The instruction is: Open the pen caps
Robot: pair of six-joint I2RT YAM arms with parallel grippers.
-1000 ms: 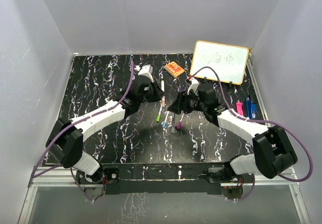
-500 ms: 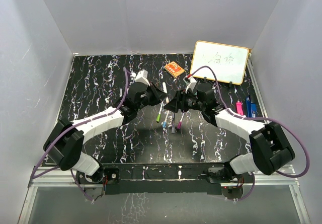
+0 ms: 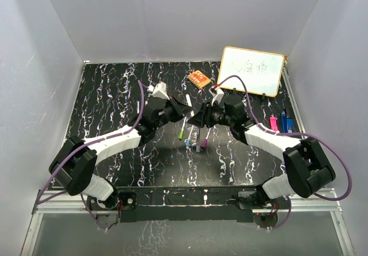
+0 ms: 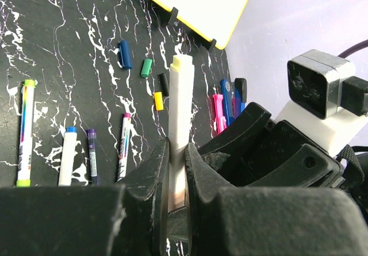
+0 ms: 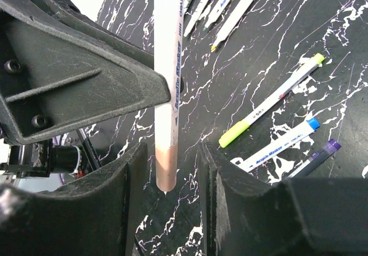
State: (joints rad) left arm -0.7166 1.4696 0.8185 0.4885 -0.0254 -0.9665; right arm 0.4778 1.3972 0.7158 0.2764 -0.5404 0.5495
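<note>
Left pincer (image 4: 177, 175) clamps the white marker (image 4: 181, 95); right pincer (image 5: 168, 175), open, straddles its end, gaps both sides.

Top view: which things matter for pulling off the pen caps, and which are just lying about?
Job: held marker, left gripper, right gripper, capped pens, loose caps.
Lying about: whiteboard, orange notebook, clips.
</note>
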